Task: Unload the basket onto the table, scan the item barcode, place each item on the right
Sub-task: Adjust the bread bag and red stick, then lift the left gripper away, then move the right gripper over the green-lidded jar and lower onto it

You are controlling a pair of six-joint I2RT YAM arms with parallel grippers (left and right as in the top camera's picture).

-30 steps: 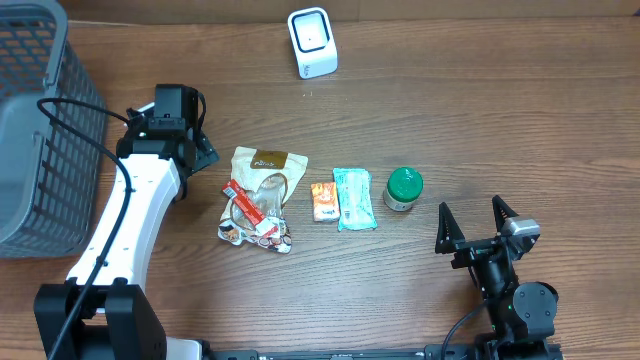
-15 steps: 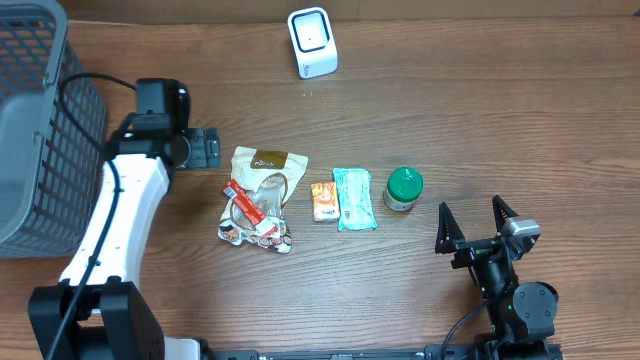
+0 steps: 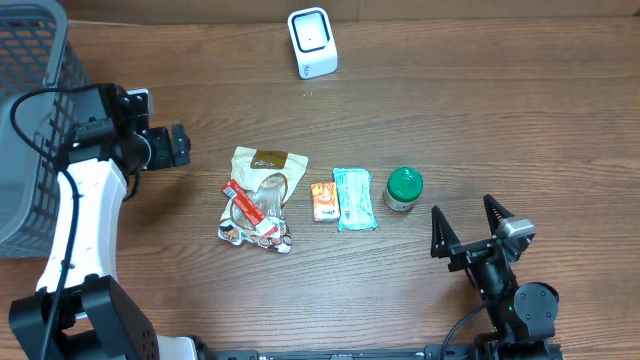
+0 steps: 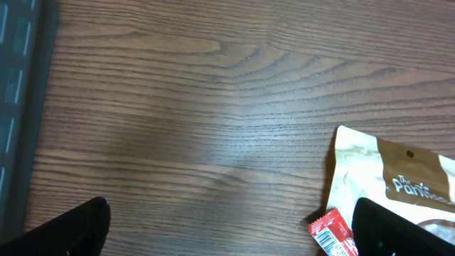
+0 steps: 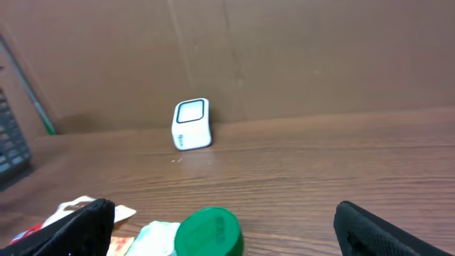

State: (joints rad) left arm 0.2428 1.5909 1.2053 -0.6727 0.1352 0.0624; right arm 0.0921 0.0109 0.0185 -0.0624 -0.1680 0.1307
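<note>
Left gripper (image 3: 172,147) at the left side of the brown wooden table (image 3: 500,110), jaws spread as wide as possible, nothing between them and nothing touched. Mostly bare wood below in the left wrist view, black fingertips (image 4: 71,227) at the bottom corners. Placed between the grey plastic mesh basket (image 3: 40,140) at the left edge and the tan-and-clear snack bag (image 3: 262,178), apart from both.

Right gripper (image 3: 468,224) close to the near edge, toward the right near corner, likewise fully parted, empty, touching nothing, fingers aimed at the far edge.

Four items in a row across the middle of the table, none gripped:
- the snack bag at the left end, with a red wrapper (image 3: 245,203) at its left side
- a small orange packet (image 3: 324,201)
- a pale teal sealed pouch (image 3: 354,198), touching the orange packet or just beside it
- a round jar with a green lid (image 3: 404,188), upright, near the Right gripper's left finger yet apart from it

White box-shaped barcode scanner (image 3: 312,42) upright near the far edge, about mid-width, well apart from the row and from both grippers, window facing the near edge
</note>
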